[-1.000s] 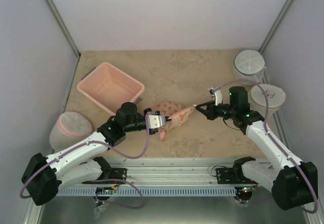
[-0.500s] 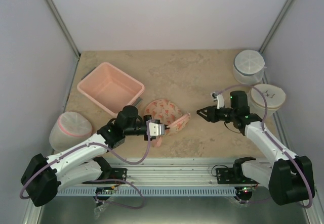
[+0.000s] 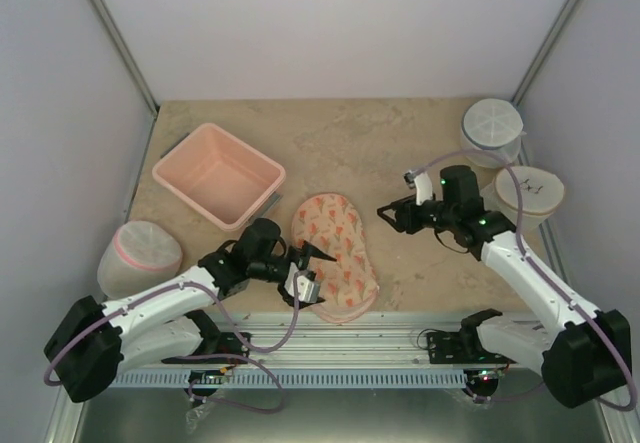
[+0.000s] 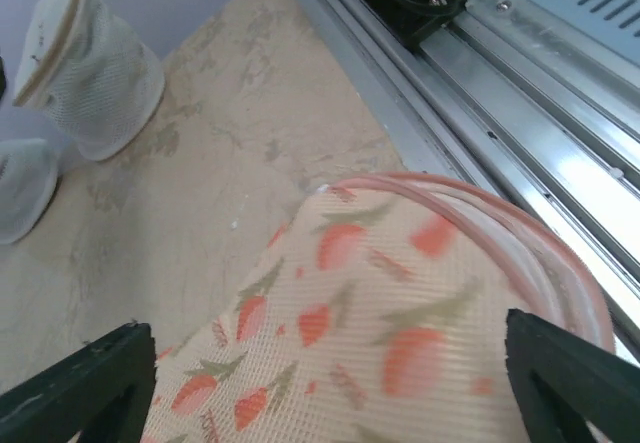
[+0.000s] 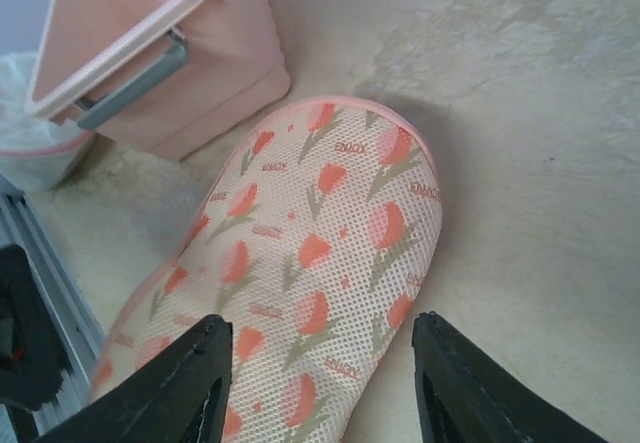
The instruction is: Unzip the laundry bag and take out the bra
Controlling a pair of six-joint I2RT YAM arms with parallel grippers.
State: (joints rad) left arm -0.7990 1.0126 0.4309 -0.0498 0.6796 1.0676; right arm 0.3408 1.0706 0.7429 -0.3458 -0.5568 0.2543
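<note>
The laundry bag (image 3: 335,251), cream mesh with an orange-red print and pink edging, lies flat on the table near the front edge. My left gripper (image 3: 310,271) hovers at its near-left side, jaws wide open. In the left wrist view the laundry bag (image 4: 380,293) spreads between the two black fingertips (image 4: 90,383) with nothing gripped. My right gripper (image 3: 388,216) stands open just right of the bag's far end. In the right wrist view the bag (image 5: 320,233) lies below the gripper (image 5: 325,368). The bra is out of view.
A pink plastic tub (image 3: 218,173) sits at the back left, close to the bag's far end. Round white mesh containers stand at the left edge (image 3: 140,253) and at the back right (image 3: 492,131) (image 3: 528,195). The aluminium rail (image 3: 340,328) runs under the bag's near end.
A second ago both grippers held the bag up between them. The right let go first, then the left; the bag now lies flat and the left gripper has drawn back toward the rail.
</note>
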